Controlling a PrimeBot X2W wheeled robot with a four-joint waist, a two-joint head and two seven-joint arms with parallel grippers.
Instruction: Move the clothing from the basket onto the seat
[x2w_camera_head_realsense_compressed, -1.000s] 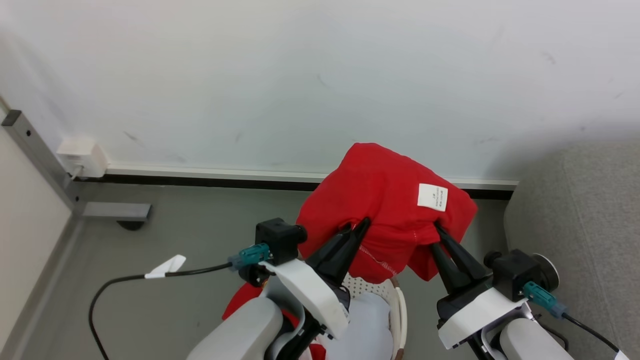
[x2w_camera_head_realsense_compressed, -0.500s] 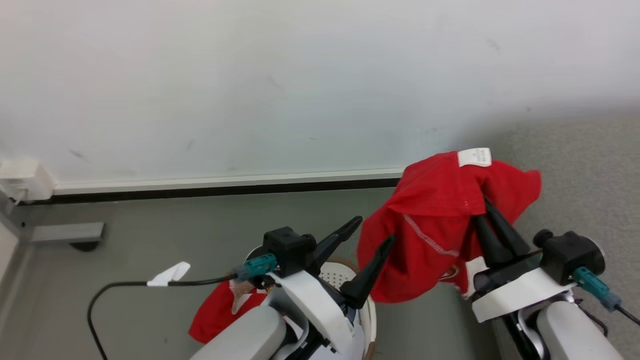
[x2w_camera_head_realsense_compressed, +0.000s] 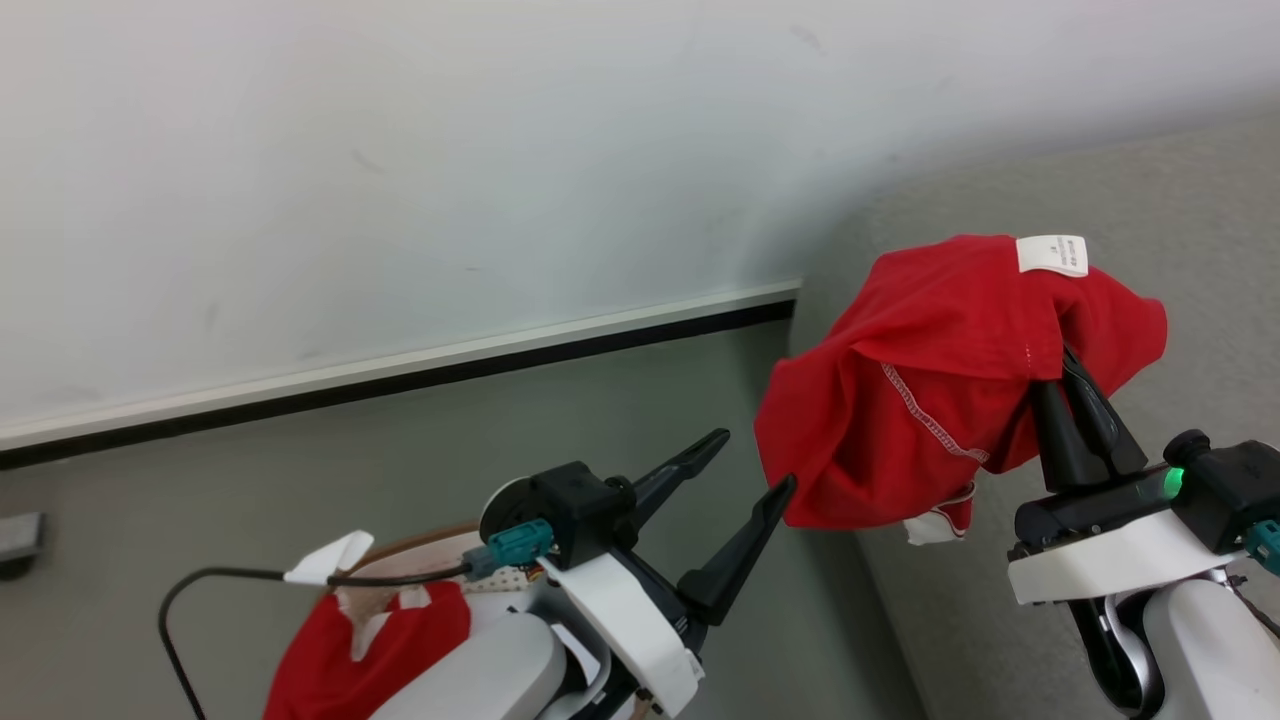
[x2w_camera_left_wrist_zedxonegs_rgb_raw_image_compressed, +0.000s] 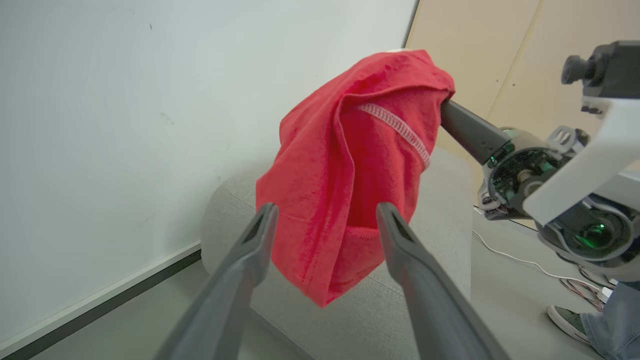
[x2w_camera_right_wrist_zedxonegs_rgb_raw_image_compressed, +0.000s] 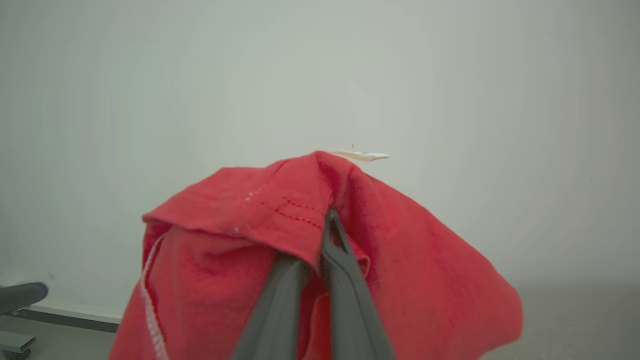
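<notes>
Mid-carry now: the right hand is clamped on the red shirt, dangling just above what looks like the near edge of the seat, left hand splayed empty short of the seat, so next it wants carrying further over the seat, then letting go.

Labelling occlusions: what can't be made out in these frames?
- Basket: head view, mostly behind the left arm and jersey.
- Jersey number: hidden, same view.
- Shirt label: print too small, head view.
- Right gripper: jaws' tips buried in shirt folds, head and right wrist views.
- Person: left wrist view, corner cuts all but a shoe and trouser leg.
</notes>
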